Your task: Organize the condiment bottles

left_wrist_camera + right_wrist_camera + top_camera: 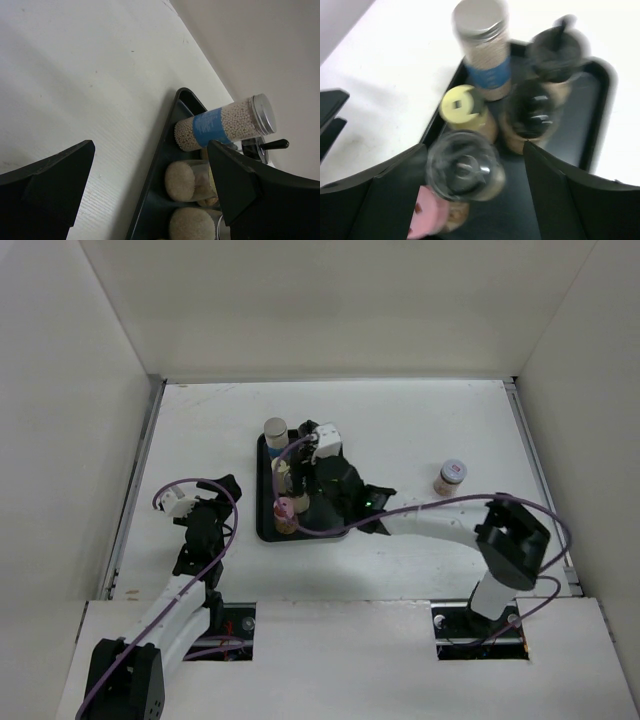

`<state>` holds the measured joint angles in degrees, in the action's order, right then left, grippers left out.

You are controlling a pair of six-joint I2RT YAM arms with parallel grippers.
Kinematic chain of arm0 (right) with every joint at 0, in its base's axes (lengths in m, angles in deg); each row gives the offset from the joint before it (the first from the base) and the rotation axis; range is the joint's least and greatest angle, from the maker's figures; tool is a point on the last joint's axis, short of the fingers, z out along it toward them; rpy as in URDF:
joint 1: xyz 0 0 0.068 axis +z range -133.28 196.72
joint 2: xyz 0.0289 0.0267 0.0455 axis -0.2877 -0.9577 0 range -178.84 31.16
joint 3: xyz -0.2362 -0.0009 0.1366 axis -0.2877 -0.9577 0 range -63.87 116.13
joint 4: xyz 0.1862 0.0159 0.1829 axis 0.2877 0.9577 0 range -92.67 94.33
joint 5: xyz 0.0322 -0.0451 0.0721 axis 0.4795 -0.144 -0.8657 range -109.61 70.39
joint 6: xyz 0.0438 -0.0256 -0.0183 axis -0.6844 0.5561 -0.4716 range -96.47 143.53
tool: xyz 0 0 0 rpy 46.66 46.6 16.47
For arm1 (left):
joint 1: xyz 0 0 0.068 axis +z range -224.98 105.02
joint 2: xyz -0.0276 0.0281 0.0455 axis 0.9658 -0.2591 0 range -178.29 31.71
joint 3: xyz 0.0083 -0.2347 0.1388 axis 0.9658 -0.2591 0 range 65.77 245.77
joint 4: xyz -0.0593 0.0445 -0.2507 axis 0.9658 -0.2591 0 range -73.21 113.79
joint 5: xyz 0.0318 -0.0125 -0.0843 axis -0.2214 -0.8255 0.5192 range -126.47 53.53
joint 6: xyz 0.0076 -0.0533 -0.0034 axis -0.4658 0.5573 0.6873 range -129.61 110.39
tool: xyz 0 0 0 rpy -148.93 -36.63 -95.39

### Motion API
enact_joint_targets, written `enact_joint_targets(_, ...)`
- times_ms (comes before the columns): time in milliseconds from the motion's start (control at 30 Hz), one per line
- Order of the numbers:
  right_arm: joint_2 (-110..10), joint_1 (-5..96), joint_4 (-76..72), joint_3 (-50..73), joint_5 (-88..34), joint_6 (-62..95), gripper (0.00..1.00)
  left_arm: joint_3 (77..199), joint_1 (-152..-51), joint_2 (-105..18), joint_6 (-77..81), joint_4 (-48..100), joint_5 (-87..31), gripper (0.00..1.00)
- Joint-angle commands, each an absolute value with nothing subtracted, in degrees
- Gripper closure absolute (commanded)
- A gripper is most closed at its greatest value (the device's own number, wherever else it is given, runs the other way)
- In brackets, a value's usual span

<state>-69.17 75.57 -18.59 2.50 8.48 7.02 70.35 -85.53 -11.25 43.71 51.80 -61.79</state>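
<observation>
A flat black tray (pixel 268 530) holds several condiment bottles. A blue-labelled bottle with a silver cap (pixel 276 430) stands at its far left corner. A cream-capped jar (pixel 283 468) and a pink-capped jar (pixel 285 508) stand in front of it. My right gripper (pixel 305 480) hovers open over the tray. In the right wrist view its jaws (pixel 475 150) straddle a clear-topped bottle (pixel 465 165), beside the pink cap (pixel 427 217), the cream cap (pixel 461 106) and two black-capped bottles (pixel 532 112). A red-labelled jar (pixel 449 476) stands alone on the table. My left gripper (pixel 200 510) is open and empty, left of the tray.
The left wrist view shows the tray's left rim (pixel 160 150), the blue-labelled bottle (pixel 220 125) and bare white table. White walls enclose the table on the left, back and right. The right arm's link (pixel 430 520) stretches across the table's front right.
</observation>
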Motion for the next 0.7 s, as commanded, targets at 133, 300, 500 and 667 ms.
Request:
enact_joint_targets(133,-48.0,62.2,-19.9,-12.8,17.3,2.5,0.73,71.0,-85.7,-10.0,43.2,53.2,-62.6,0.00)
enact_joint_targets(300,-39.3,48.9,-9.6,-20.2,24.4,-2.4,0.49,70.7,-85.7,-10.2,43.4,53.2,-62.6,0.00)
enact_joint_targets(500,-39.7,41.5,-2.6,-21.9,29.7,-3.2,0.09,71.0,-86.4,-12.0,43.6,53.9,-62.4,0.00)
enact_joint_targets(667,-43.7,38.7,-1.1,-21.9,32.6,-3.5,0.03,70.6,-86.8,-10.1,43.3,53.7,-62.7,0.00)
